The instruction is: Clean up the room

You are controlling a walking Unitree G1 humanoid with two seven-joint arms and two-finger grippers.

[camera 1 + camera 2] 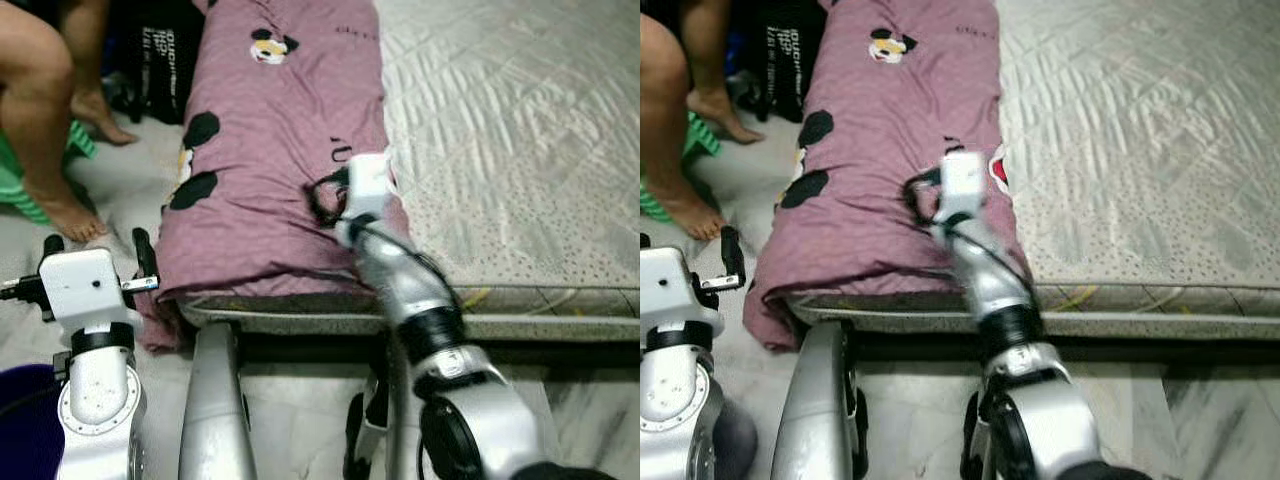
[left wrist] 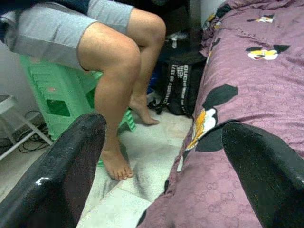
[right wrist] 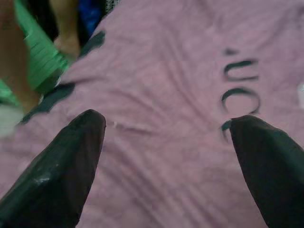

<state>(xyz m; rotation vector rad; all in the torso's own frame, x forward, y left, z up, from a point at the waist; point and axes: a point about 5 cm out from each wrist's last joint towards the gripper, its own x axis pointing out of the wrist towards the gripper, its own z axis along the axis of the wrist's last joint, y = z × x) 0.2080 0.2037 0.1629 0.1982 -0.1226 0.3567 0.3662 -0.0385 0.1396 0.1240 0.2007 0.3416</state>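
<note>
**Reaching over the pink blanket on the bed**

Reaching forward from the foot of the bed, the right arm stretched out over the mauve-pink blanket, a cartoon-mouse print folded into a long strip along the mattress's left side. The right gripper hovered just above the fabric, close to some dark printed letters, and its two black fingers stood wide apart with nothing between them. From the head camera the gripper's white wrist block sat near the blanket's right edge, where the cloth met the pale quilted mattress.

The left gripper was held low beside the bed's near left corner, off the mattress, by the part of the blanket that drooped over the edge toward the tiled floor. Its fingers were likewise spread wide and empty, pointing along the side of the bed.

A person sat on a green plastic stool to the left of the bed, bare feet on the floor. A black bag with white lettering stood against the bed's side, beyond the person's legs.
</note>
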